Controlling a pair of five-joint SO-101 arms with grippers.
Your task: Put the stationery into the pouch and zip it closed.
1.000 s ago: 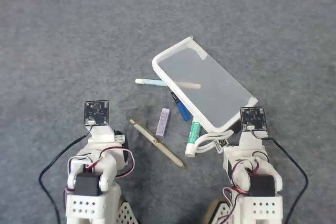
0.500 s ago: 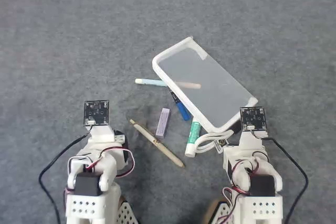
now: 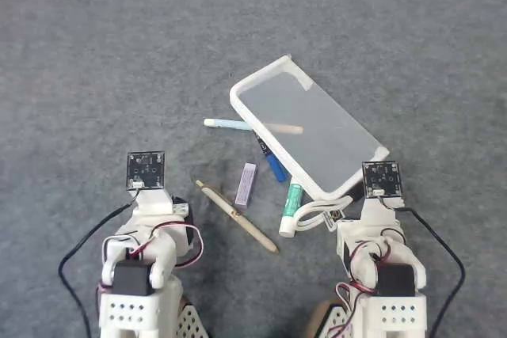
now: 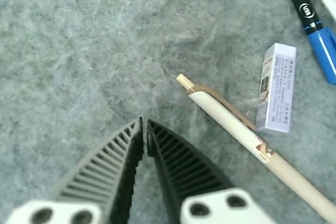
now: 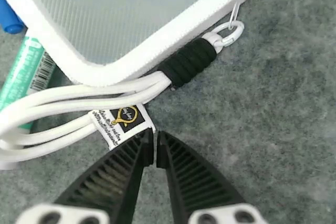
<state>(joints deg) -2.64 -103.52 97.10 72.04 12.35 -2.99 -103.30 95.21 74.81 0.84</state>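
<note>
The packing is seemingly only just starting. The pouch (image 3: 305, 136) is lying flat on the grey surface (image 3: 95, 77), with a blue pen (image 3: 275, 168) and an eraser (image 3: 246, 185) lying loose beside it. A tan stick (image 3: 283, 128) is possibly sitting inside already. The left gripper (image 4: 145, 124) and right gripper (image 5: 155, 135) are resting with jaws clenched and empty. Next, the left jaws are needing to open over the beige pen (image 4: 247, 140) just ahead.

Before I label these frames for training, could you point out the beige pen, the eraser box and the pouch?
beige pen (image 4: 226, 123): left wrist view, upper barrel beside the clip.
eraser box (image 4: 276, 87): left wrist view, middle of its top face.
pouch (image 5: 173, 38): right wrist view, white zip-edge border.
</note>
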